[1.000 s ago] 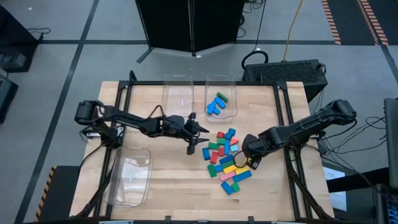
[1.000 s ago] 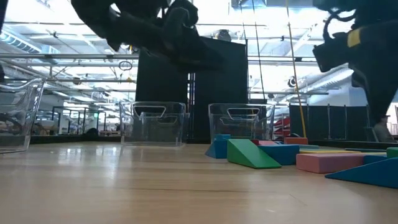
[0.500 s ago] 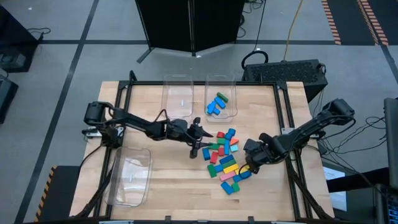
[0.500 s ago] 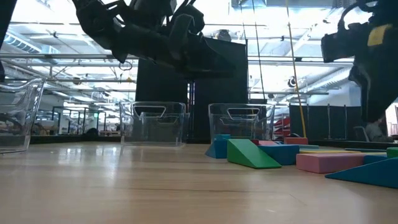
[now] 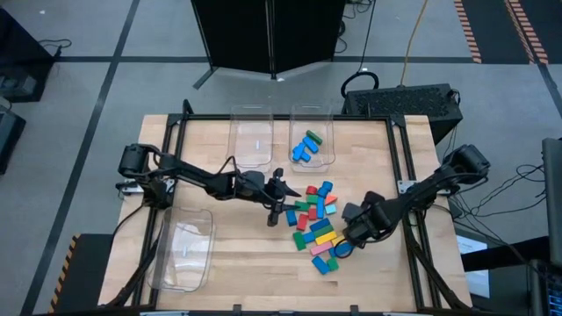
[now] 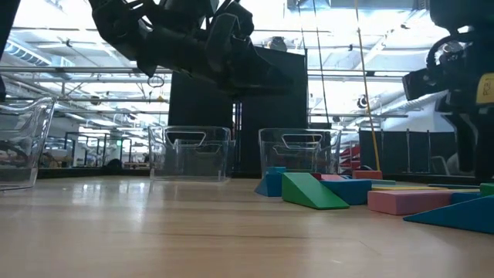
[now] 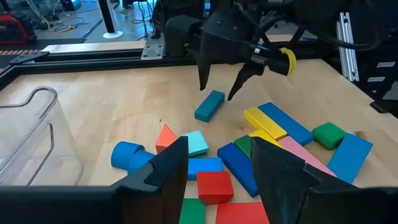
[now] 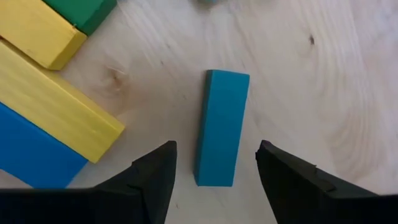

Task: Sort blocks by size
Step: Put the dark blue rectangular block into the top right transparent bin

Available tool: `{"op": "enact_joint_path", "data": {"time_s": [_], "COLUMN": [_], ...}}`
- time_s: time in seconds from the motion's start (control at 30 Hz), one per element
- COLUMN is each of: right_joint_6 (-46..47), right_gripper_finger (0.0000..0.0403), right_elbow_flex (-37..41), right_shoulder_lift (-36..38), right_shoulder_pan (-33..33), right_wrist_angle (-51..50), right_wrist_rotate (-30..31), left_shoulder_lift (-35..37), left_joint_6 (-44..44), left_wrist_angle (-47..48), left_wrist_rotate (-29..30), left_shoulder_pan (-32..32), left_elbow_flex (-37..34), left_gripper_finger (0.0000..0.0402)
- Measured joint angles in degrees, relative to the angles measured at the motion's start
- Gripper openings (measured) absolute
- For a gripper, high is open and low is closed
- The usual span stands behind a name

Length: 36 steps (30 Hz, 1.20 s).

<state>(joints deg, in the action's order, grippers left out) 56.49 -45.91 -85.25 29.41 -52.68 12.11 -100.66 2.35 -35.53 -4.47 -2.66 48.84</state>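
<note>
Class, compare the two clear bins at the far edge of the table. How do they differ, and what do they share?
Contents: the right bin holds several blue blocks and a green block; the left bin shows no blocks. Position: the right bin sits nearer the loose pile; the left bin sits beyond the left gripper. Both are clear, similar in size and side by side.

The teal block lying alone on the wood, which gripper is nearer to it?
Right. The right gripper hangs open directly over the teal block, fingers either side; the left gripper sits across the block pile.

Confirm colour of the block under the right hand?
Teal block, clearest in the right wrist view.
</note>
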Motion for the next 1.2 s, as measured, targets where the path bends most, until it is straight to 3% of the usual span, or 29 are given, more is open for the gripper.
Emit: {"op": "enact_joint_path", "data": {"time_s": [0.3, 0.6, 1.2], "right_joint_6": [-0.9, 2.3, 1.3], "right_gripper_finger": [0.0213, 0.0216, 0.0217], "right_elbow_flex": [1.6, 7.6, 9.3], "right_shoulder_lift": [1.4, 5.9, 7.6], "right_shoulder_pan": [-0.2, -0.4, -0.4], "right_wrist_angle": [-3.3, 3.7, 11.6], "right_wrist_rotate": [1.6, 0.2, -0.5], "left_shoulder_lift": [0.0, 0.0, 0.0], "left_joint_6": [0.0, 0.0, 0.0], "left_wrist_angle": [0.0, 0.1, 0.1], "left_wrist_rotate": [-2.0, -2.1, -2.2], "left_shoulder_pan": [0.0, 0.0, 0.0], "left_elbow_flex": [0.0, 0.0, 0.0], "left_gripper_finger": [0.0173, 0.0173, 0.0173]}}
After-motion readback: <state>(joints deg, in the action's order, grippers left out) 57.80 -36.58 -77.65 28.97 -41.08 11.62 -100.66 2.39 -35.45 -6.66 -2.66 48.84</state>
